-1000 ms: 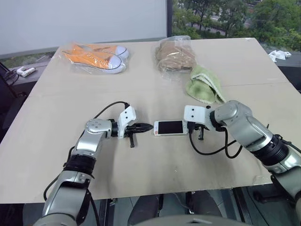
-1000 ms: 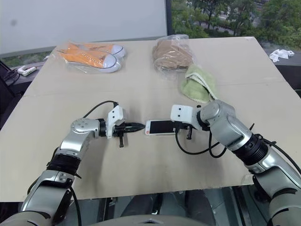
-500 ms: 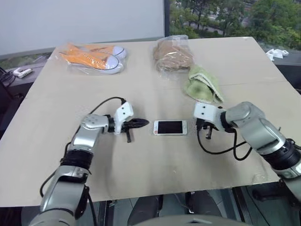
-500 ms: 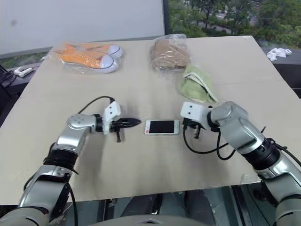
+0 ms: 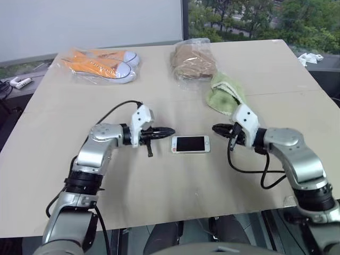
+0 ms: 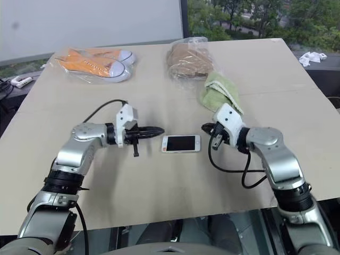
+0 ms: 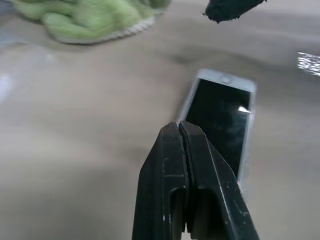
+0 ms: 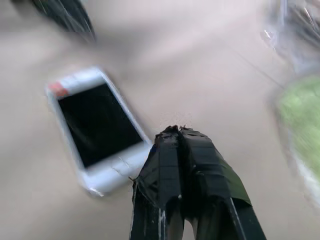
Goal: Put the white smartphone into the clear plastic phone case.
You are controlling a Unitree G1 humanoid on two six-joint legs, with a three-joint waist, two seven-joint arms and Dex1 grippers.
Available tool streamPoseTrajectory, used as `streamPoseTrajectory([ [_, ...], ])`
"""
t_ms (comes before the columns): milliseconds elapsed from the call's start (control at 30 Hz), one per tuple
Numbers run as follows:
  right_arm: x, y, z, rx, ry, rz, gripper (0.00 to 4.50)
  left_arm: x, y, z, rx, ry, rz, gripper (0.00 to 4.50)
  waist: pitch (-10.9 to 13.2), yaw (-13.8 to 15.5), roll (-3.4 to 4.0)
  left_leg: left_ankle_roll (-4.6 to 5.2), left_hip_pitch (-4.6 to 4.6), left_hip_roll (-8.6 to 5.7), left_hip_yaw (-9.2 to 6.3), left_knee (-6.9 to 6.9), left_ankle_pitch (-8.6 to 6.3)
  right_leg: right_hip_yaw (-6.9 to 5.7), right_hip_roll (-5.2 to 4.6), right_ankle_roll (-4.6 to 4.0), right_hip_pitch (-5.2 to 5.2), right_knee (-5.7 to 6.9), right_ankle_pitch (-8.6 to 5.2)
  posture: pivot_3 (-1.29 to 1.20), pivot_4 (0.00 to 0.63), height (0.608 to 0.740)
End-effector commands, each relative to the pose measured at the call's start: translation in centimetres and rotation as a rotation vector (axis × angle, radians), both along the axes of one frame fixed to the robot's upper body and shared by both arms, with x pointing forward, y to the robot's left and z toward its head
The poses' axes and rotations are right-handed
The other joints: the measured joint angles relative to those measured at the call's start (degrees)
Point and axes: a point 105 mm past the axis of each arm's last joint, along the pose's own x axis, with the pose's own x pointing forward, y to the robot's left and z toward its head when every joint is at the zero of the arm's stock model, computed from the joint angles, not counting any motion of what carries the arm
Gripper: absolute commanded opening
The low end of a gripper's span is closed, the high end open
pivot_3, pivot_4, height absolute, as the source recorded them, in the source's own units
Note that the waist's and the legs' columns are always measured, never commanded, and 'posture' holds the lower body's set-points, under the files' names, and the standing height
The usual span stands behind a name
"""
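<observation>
Phone (image 5: 190, 144) flat on table (image 5: 159, 196), apparently cased, between closed, empty left gripper (image 5: 169, 130) and right gripper (image 5: 217, 128); not yet finished.

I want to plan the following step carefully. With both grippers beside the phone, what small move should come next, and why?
Probably keep the left gripper shut and bring it down at the white smartphone's near end. The phone lies flat, screen up, on the table, touched by neither gripper; the left and the right gripper are both shut, each off one short end.
</observation>
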Motion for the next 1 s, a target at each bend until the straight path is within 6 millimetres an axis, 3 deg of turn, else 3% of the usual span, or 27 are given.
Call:
streamPoseTrajectory([
  [33,-0.6,0.4,-0.1,0.084,-0.015,0.018,0.06,-0.2,-1.2,-0.5,0.019,-0.024,-0.036,0.0,0.0,0.0,0.0,0.0,0.0,0.0,0.0,0.03,0.0,-0.01,0.01,0.0,0.01,0.0,0.0,0.0,0.15,0.74],
  [200,0.1,0.4,-2.7,0.12,0.044,-0.015,0.06,-0.2,-1.6,-2.6,0.096,-0.018,-0.05,0.0,0.0,-0.1,-0.01,0.0,0.13,0.0,0.05,0.02,0.0,0.05,0.04,0.0,0.09,0.01,0.0,0.0,0.15,0.74],
  [300,0.5,0.4,-3.2,0.125,0.051,-0.014,0.06,-0.2,-1.3,-3.5,0.14,-0.013,-0.049,0.0,0.0,-0.1,0.0,0.0,0.32,0.01,0.13,-0.06,0.0,0.12,0.07,0.0,0.2,0.02,0.0,0.0,0.15,0.74],
  [600,0.9,1.4,-3.4,0.124,0.036,0.026,0.06,-0.1,-1.8,-4.0,0.126,-0.01,-0.026,0.0,0.0,0.0,-0.01,0.0,0.44,0.02,0.17,-0.06,0.0,0.16,0.07,0.0,0.3,0.04,0.0,0.0,0.15,0.74],
  [767,1.8,1.0,-3.9,0.127,0.066,-0.013,0.06,-0.4,-1.5,-4.2,0.123,-0.001,-0.025,0.0,0.0,-0.1,-0.02,0.0,0.48,0.05,0.24,-0.06,0.0,0.2,0.1,0.0,0.31,0.06,0.0,0.0,0.15,0.74],
  [1000,0.6,1.1,-6.0,0.065,0.2,0.053,0.06,-0.5,-1.1,-4.2,0.113,0.001,-0.016,0.0,-0.1,-0.1,-0.02,0.0,0.5,0.06,0.25,-0.07,-0.01,0.22,0.09,0.0,0.32,0.04,0.0,0.0,0.15,0.74],
])
